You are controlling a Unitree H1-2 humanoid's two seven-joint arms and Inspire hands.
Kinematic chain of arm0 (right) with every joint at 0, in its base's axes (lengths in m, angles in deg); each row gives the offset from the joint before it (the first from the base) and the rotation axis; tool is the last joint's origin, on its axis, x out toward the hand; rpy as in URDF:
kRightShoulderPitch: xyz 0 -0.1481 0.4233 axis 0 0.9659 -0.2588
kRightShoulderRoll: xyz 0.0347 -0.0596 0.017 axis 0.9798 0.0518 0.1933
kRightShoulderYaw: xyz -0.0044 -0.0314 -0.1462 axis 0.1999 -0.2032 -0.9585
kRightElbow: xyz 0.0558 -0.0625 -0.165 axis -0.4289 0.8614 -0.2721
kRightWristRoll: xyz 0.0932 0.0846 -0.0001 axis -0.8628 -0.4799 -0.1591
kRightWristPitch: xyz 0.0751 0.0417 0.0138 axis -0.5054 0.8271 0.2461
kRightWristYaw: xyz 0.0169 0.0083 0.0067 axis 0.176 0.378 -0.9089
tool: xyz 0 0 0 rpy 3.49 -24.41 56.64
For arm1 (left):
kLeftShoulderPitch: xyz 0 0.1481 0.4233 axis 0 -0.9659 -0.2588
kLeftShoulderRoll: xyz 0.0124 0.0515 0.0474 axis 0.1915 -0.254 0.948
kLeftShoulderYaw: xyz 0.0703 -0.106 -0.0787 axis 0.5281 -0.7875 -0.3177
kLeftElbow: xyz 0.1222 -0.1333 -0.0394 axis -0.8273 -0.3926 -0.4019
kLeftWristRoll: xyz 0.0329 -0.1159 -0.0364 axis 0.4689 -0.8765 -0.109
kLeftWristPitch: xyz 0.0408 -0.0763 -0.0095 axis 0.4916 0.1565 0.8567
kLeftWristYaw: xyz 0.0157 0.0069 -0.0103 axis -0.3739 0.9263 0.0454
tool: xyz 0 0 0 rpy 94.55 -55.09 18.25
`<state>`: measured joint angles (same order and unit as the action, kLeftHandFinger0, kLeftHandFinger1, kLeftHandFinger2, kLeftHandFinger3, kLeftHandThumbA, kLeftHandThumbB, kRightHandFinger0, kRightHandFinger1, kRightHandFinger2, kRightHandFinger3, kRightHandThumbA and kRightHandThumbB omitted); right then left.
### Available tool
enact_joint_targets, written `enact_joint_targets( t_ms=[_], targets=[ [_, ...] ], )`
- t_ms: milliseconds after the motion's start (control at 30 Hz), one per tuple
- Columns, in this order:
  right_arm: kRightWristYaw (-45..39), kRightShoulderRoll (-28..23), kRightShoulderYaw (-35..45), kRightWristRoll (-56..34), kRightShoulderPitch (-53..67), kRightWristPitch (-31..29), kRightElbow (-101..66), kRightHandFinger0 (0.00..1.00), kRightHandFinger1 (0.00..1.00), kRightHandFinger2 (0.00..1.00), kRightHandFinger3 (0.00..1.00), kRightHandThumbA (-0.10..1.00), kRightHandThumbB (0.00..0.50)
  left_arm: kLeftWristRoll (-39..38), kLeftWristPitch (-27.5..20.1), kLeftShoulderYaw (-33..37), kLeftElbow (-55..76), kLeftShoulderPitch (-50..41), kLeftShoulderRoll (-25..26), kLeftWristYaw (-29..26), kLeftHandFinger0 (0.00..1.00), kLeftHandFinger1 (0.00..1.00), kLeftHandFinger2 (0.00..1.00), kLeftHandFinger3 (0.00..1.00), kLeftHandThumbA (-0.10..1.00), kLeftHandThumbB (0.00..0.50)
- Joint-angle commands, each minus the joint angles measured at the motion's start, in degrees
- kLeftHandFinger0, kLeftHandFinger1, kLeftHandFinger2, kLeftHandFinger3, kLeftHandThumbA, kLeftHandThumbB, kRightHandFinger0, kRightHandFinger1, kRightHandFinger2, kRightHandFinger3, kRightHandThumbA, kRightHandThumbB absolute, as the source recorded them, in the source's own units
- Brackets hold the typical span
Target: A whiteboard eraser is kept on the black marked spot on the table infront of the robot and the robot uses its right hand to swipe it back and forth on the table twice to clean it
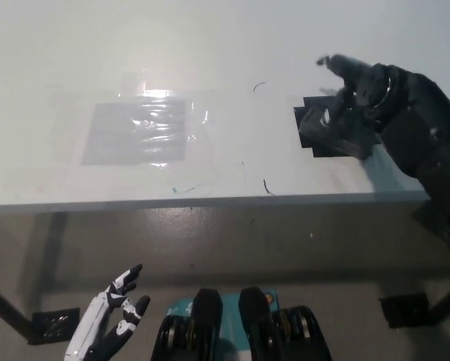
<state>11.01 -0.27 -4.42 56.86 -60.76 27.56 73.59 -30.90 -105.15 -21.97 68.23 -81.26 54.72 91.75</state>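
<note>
A dark grey whiteboard eraser point(323, 131) lies on the black marked spot point(313, 109) at the table's right side. My black right hand point(357, 94) is down over the eraser's right part, covering it, with one finger stretched out above; I cannot see whether the hand grips the eraser. My white left hand point(108, 323) hangs open below the table's front edge at the lower left.
A grey rectangle under shiny clear film point(138, 131) lies on the white table point(232, 53) left of centre. Small dark pen marks point(266, 186) dot the surface near the front edge. Table legs and feet show on the floor below.
</note>
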Motion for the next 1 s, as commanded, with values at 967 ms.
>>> enact_joint_targets(
  t_ms=[967],
  targets=[
    [0.7, 1.0, 1.3, 1.0, -3.8, 0.2, 8.2, 1.00, 1.00, 1.00, 1.00, 1.00, 0.398, 0.6, -2.3, 0.5, 2.4, 0.6, 1.2, 1.2, 1.00, 1.00, 1.00, 1.00, 0.64, 0.402]
  ],
)
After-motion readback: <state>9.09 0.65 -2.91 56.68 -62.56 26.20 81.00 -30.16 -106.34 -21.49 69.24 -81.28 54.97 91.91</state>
